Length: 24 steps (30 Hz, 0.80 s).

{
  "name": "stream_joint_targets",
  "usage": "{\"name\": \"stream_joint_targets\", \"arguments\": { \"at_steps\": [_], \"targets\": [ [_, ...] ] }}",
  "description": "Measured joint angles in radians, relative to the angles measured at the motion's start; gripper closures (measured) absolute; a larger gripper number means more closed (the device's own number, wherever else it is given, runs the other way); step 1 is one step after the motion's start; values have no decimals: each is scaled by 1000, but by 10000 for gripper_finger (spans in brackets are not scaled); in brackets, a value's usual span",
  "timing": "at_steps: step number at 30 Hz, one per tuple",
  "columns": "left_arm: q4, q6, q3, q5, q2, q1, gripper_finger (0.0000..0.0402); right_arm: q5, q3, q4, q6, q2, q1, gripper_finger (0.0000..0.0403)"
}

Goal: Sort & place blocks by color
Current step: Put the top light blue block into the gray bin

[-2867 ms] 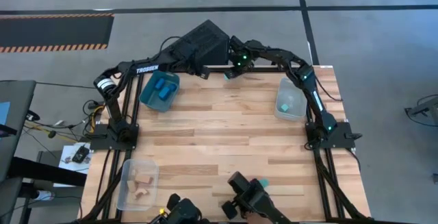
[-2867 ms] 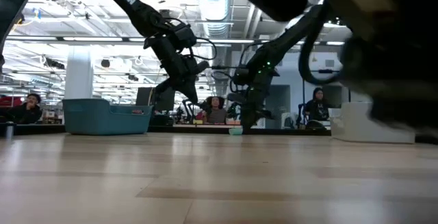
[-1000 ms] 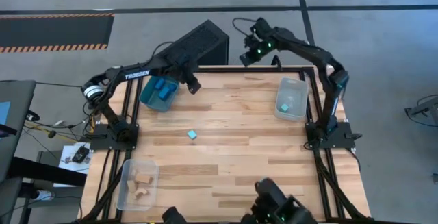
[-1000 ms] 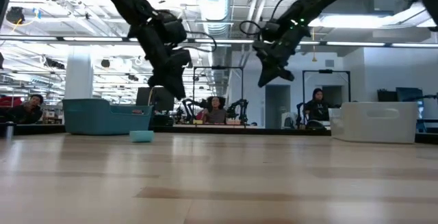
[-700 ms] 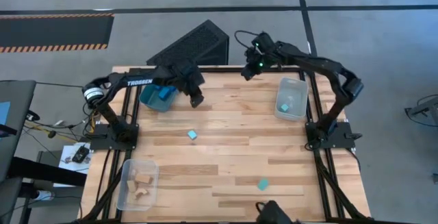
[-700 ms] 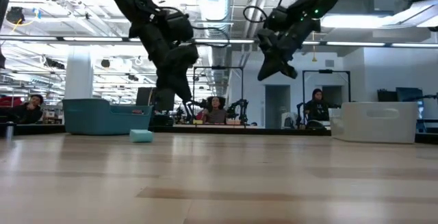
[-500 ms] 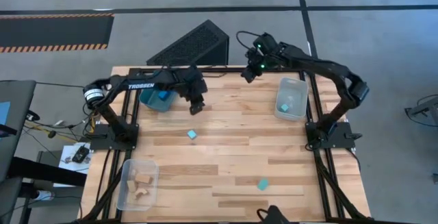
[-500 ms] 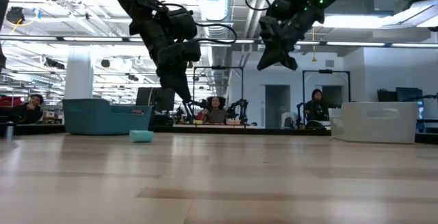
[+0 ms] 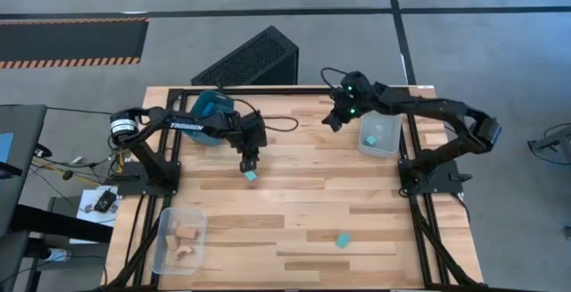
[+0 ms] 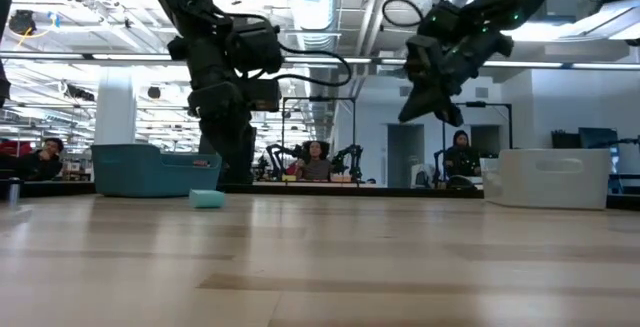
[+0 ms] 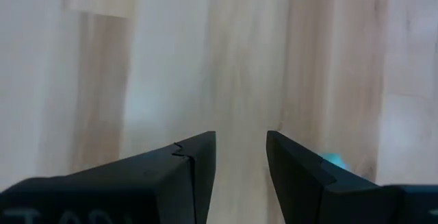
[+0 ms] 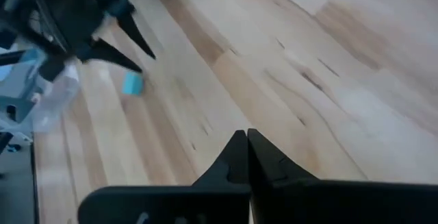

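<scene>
A light cyan block point(image 9: 252, 175) lies flat on the table's middle left; it also shows in the low view point(image 10: 208, 199) and the right wrist view point(image 12: 132, 83). My left gripper point(image 9: 248, 161) hangs open just above and beside it, fingers pointing down; in its wrist view point(image 11: 239, 145) the block's corner point(image 11: 334, 161) peeks from behind one finger, outside the gap. A second cyan block point(image 9: 343, 239) lies near the table's near edge. My right gripper point(image 9: 332, 120) is shut and empty, in the air over the far middle of the table point(image 12: 247, 136).
A teal bin point(image 9: 212, 106) stands at the far left under the left arm. A clear bin point(image 9: 380, 131) with a cyan block stands at the far right. Another clear bin point(image 9: 178, 238) with tan blocks sits at the near left.
My left gripper has swung from beside the teal bin toward the table's near edge and down, and now stands over the cyan block. My right gripper has come from beyond the far edge in over the table, rising. One cyan block has come to the table's middle left; the one near the near edge has stayed put.
</scene>
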State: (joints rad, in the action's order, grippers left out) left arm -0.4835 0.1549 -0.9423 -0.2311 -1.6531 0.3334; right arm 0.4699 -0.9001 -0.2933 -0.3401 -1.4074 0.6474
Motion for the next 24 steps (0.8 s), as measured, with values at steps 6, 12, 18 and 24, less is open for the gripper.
{"name": "stream_joint_targets", "arguments": {
  "at_steps": [6, 12, 18, 24],
  "targets": [
    [-3, -31, 0, 8, 0, -46, 284, -13, 0, 2, -12, 56, -40, 397],
    [-4, -99, 0, 30, 0, -49, 242, -24, 0, 11, -43, 61, -51, 391],
    [-93, -182, -38, 117, 0, -51, 166, 12, -55, 342, -150, 60, 17, 354],
    [-212, -291, -51, 171, 1, -51, 129, 156, -136, 582, -207, 76, 90, 336]
  ]
}}
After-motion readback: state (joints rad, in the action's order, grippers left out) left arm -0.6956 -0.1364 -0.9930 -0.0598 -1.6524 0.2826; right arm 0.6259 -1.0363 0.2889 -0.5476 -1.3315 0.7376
